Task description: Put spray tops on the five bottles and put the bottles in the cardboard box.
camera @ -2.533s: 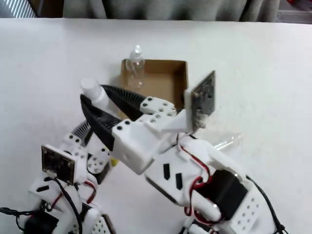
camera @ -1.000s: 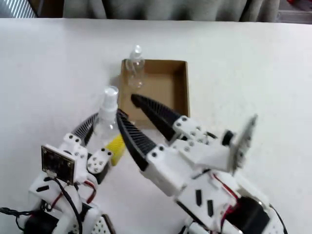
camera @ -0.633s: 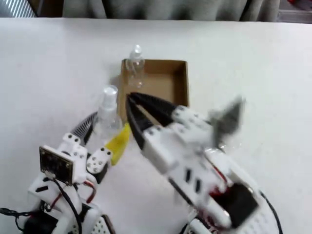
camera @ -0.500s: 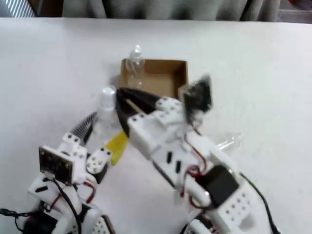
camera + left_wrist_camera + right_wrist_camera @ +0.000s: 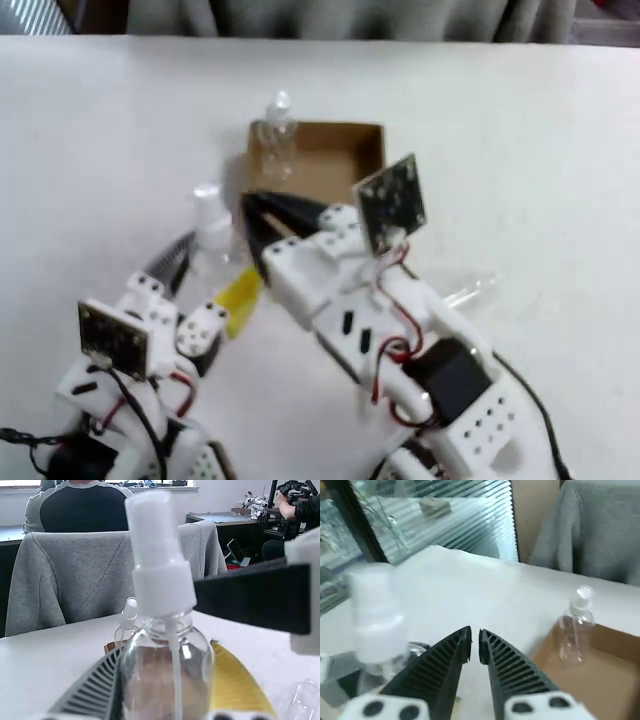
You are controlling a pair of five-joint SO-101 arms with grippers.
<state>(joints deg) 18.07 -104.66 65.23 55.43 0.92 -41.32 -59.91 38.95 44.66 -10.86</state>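
Clear plastic spray-topped bottle [image 5: 212,232] stands clamped in your left fingers [image 5: 240,292]; back the near-shut, empty right fingers [image 5: 505,665] off, then carry it upright to the brown cardboard box [image 5: 378,170] at twelve o'clock.

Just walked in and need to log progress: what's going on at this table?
The left gripper holds a bottle upright with a spray top on it, near the box. The right gripper, fingers together and empty, sits beside that spray top. A capped bottle stands at the box's far corner, apparently inside. A loose bottle lies on the table by the right arm.
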